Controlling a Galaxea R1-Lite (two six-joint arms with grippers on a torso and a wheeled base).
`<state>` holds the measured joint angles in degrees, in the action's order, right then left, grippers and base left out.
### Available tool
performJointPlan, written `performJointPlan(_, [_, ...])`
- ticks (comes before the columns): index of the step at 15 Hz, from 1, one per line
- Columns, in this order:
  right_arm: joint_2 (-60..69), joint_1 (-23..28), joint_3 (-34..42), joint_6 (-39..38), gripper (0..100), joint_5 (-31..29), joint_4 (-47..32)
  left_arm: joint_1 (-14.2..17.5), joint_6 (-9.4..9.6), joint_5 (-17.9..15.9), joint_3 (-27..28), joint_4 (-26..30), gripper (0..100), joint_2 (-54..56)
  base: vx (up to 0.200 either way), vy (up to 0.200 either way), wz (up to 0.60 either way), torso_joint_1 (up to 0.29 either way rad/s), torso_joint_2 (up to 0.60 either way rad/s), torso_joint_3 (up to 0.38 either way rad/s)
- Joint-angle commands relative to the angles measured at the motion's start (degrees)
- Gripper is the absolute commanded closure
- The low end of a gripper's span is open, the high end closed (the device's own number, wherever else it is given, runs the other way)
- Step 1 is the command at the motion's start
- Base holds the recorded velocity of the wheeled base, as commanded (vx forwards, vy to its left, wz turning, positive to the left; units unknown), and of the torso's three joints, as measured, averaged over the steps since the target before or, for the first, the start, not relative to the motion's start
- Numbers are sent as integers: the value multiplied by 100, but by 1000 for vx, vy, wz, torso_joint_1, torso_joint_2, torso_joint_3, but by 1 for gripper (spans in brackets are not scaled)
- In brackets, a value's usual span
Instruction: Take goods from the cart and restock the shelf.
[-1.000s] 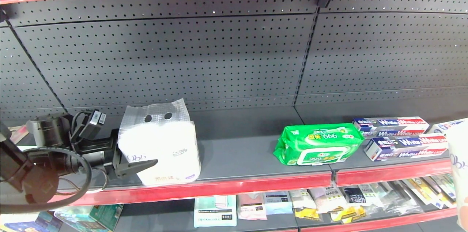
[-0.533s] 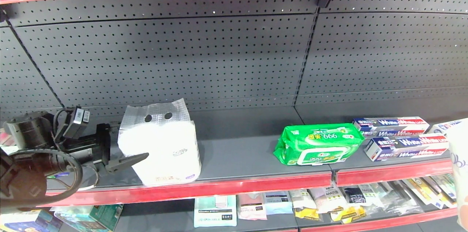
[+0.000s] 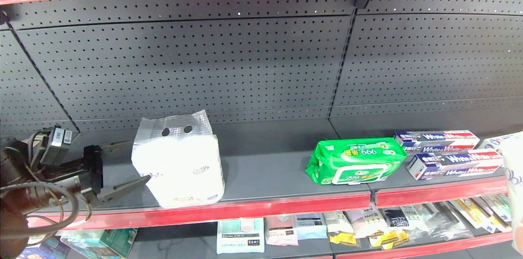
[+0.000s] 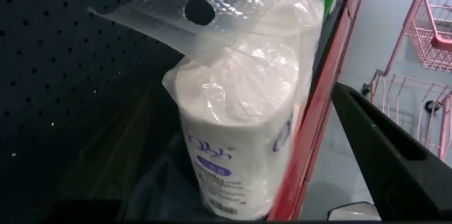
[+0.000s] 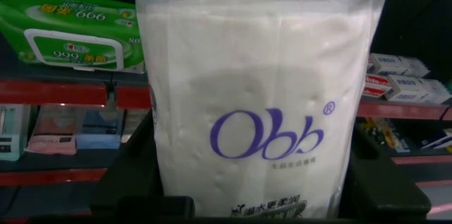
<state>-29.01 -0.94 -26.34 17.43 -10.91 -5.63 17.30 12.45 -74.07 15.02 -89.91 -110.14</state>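
Left gripper: your left gripper (image 3: 138, 161) is at the left end of the shelf (image 3: 261, 208), jaws spread wide and grasping nothing.
Left fingers: one finger (image 3: 126, 186) points at the lower left corner of the tissue pack, the other runs behind that corner, nearer the pegboard (image 3: 204, 59). From the head view you cannot tell whether either tip touches the wrapper.
Tissue pack: the tissue pack (image 3: 179, 167) stands upright on the shelf near the red front edge, just beside your left gripper. Its clear handle flap with two holes sticks up on top.
Right gripper: your right gripper (image 5: 254, 189) seems clamped on a second tissue pack (image 5: 261, 104), which sits upright between its dark fingers (image 5: 120, 181).
Second pack, head view: it shows at the far right edge (image 3: 515, 177), in front of the shelf.
Neighbours: a green wet-wipes pack (image 3: 351, 161) lies flat right of centre, well apart from the tissue pack. Two toothpaste boxes (image 3: 443, 150) lie just beside it.
Lower shelf: small packets (image 3: 286, 230) lie in a row.
Cart: a pink wire cart (image 4: 431, 26) stands in the aisle.
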Motion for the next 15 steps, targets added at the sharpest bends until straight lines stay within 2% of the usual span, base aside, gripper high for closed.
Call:
performJointPlan(1, [1,-3,-37,6,100,1,-8,133,-32,7,-113,-9,0,195,0,0,0,0,0,0])
performJointPlan(6, [-8,-3,-117,129,100,1,-17,292,-49,7,-78,-9,0,397,0,0,0,0,0,0])
performJointPlan(8, [1,-3,-125,129,100,1,-8,503,-41,59,-104,-9,0,608,0,0,0,0,0,0])
performJointPlan(9, [1,-3,-125,129,100,1,-8,503,-41,59,-104,-9,0,608,0,0,0,0,0,0])
performJointPlan(10, [36,-3,-117,129,100,1,-8,722,-49,437,-96,-9,0,687,0,0,0,0,0,0])
performJointPlan(11, [45,-3,-117,129,100,1,-8,819,-49,516,-87,-9,0,713,0,0,0,0,0,0])
performJointPlan(13, [45,-3,-152,129,100,1,-17,1206,-58,806,-104,-9,0,898,0,0,0,0,0,0])
performJointPlan(15, [19,-3,-161,129,100,10,-8,1399,-164,1132,-113,-9,0,1003,0,0,0,0,0,0])
